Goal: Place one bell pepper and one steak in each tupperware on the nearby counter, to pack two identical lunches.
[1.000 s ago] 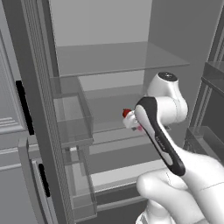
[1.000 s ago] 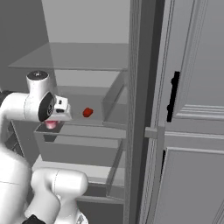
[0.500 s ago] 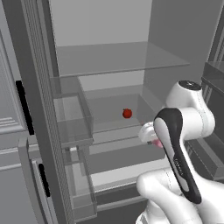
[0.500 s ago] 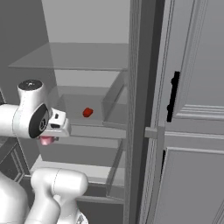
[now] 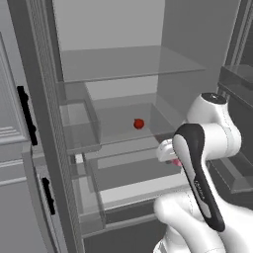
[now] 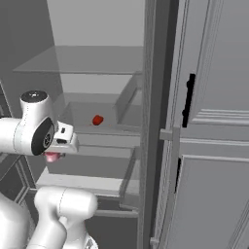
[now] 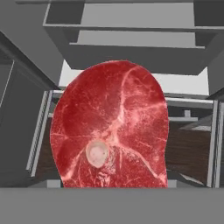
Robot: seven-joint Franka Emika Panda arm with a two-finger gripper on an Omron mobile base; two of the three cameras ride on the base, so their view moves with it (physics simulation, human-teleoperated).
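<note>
A raw red steak (image 7: 111, 131) with a small round bone fills the middle of the hand view and hides the fingertips. Seen from the base, it is a pink scrap (image 5: 176, 162) (image 6: 52, 156) under the hand. My gripper (image 5: 170, 157) (image 6: 54, 154) is shut on it, in front of the open fridge and below the middle shelf's level. A red bell pepper (image 5: 139, 123) (image 6: 97, 119) lies alone on the middle fridge shelf, apart from the hand. The tupperware and the counter are out of view.
Grey glass fridge shelves (image 5: 128, 64) stack above and below the pepper. Door bins (image 5: 79, 128) stand at the left. A grey panelled cabinet door with a black handle (image 6: 188, 99) flanks the fridge on the right, and another black handle (image 5: 27, 116) is at the left.
The hand has drawn back out of the middle shelf, lower and toward the base, with the steak in it. The bell pepper now stands uncovered on the shelf.
</note>
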